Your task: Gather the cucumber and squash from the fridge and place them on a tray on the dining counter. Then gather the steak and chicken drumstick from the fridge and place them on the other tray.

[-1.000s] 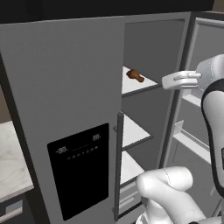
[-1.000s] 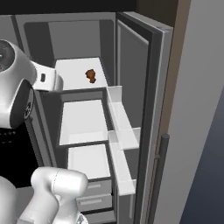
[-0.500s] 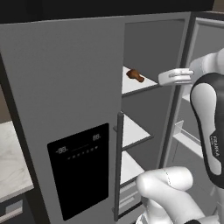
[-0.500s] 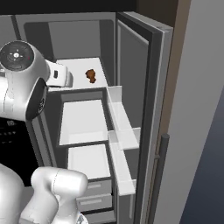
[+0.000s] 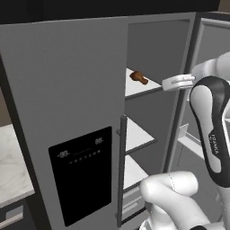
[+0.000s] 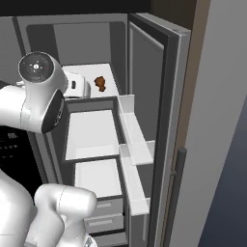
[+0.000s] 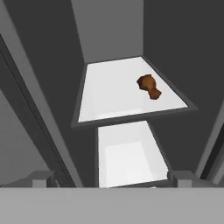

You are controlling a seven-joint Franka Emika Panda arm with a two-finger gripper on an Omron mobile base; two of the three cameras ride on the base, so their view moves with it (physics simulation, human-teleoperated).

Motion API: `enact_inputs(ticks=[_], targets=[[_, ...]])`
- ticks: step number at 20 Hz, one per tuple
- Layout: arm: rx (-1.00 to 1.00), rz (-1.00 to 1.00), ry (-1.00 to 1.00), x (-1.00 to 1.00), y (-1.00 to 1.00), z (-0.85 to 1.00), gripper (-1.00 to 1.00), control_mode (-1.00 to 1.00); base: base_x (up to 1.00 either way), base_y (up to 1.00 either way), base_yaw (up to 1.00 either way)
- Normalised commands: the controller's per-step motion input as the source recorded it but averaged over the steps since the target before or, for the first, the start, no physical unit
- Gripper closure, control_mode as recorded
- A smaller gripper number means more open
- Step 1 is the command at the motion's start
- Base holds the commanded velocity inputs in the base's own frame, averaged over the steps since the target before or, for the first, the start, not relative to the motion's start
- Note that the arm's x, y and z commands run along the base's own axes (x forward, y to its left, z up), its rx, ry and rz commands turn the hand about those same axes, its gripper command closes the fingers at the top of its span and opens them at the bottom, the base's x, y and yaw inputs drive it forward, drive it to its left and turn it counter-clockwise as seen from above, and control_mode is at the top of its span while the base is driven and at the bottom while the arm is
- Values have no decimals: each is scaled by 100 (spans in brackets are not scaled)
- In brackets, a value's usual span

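Note:
The fridge (image 5: pixel 67 90) stands with its right door (image 6: pixel 159 72) swung wide open. A small brown chicken drumstick (image 5: pixel 139 77) (image 6: pixel 100 83) (image 7: pixel 149 86) lies alone on the white top shelf (image 7: pixel 113 96), towards its right side. My gripper (image 5: pixel 165 84) (image 6: pixel 83 87) (image 7: pixel 111 179) hovers just in front of that shelf's front edge and points into the fridge. It is open and holds nothing, a short way from the drumstick. The cucumber, squash, steak, both trays and the dining counter are out of view.
Two bare white shelves (image 5: pixel 139 134) sit below the top one, with drawers (image 6: pixel 103 217) underneath. White door bins (image 6: pixel 132 144) line the open door on the right. The shut left door carries a black dispenser panel (image 5: pixel 81 175). A pale marble counter top (image 5: pixel 13 179) lies to the left.
The arm's elbow has swung in front of the fridge opening, and the hand has slid a little closer to the top shelf. The drumstick has not moved.

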Motion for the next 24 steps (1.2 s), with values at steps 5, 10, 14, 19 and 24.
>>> enact_inputs(ticks=[5, 10, 14, 19, 24], targets=[[-5, 0, 0, 29, -2, -10, -100, -100, 0, 0, 0], [-2, 0, 2, 40, -1, -3, -100, -100, 0, 0, 0], [-1, 0, 2, 47, -1, -3, -100, -100, 0, 0, 0], [-1, 0, 1, 50, 0, -5, -100, -100, 0, 0, 0], [-3, 0, 0, 39, 0, -12, -100, -100, 0, 0, 0]])
